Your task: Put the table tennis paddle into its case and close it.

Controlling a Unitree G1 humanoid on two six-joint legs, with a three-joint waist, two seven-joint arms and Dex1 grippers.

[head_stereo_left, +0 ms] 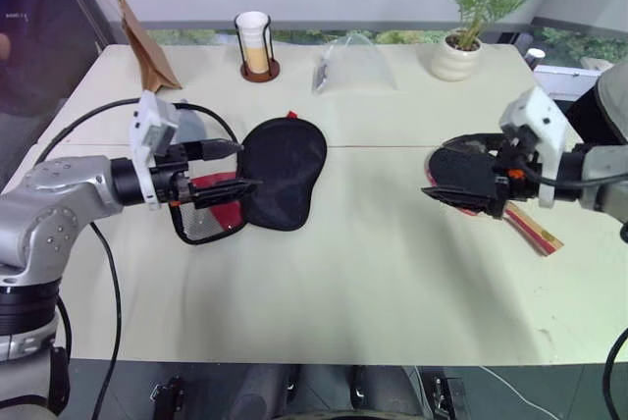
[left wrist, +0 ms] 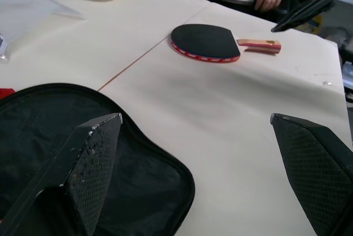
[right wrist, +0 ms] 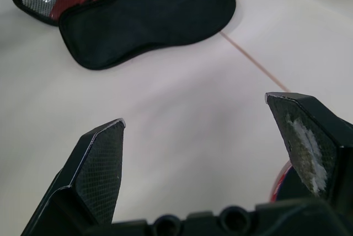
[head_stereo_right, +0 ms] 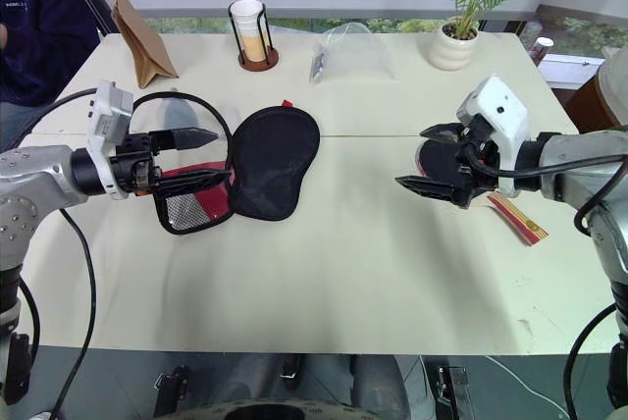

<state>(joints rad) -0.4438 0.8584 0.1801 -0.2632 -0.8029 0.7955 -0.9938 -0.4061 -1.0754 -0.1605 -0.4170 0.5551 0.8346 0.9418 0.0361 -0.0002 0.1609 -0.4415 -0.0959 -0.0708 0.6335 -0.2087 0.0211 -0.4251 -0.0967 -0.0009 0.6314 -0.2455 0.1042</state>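
Table (head_stereo_left: 324, 273): cream top, fills most of the frame in both head views.

Case (head_stereo_left: 280, 170): centre-left of frame, unzipped and flopped open. Black half spread flat; red/mesh half (head_stereo_left: 211, 214) just to its lower left, tucked under the L arm. Empty so far.

Table tennis paddle (left wrist: 205, 42): right side of frame in head views, flat on the table, well apart from the case. Black blade points toward frame centre, wooden handle (head_stereo_left: 535, 231) runs out to the lower right, so long axis is a diagonal. Blade mostly hidden behind the R arm in head views; L wrist view shows it whole.

Right gripper (head_stereo_right: 428, 159): centre-right of frame, jaws spread wide, nothing between them, hovering over or just beside the blade, tips aimed toward frame centre. Contact w/ the paddle can't be told.

Left gripper (head_stereo_left: 238, 165): centre-left, jaws also wide, empty, over the case's near edge. No grip on the fabric visible.

Key relation: paddle sits right at the R gripper, far from the L. Judgement: R arm takes the paddle; handle trails away to the lower right, behind the jaws, so the blade edge is the closer grab. L is placed to steady the case.
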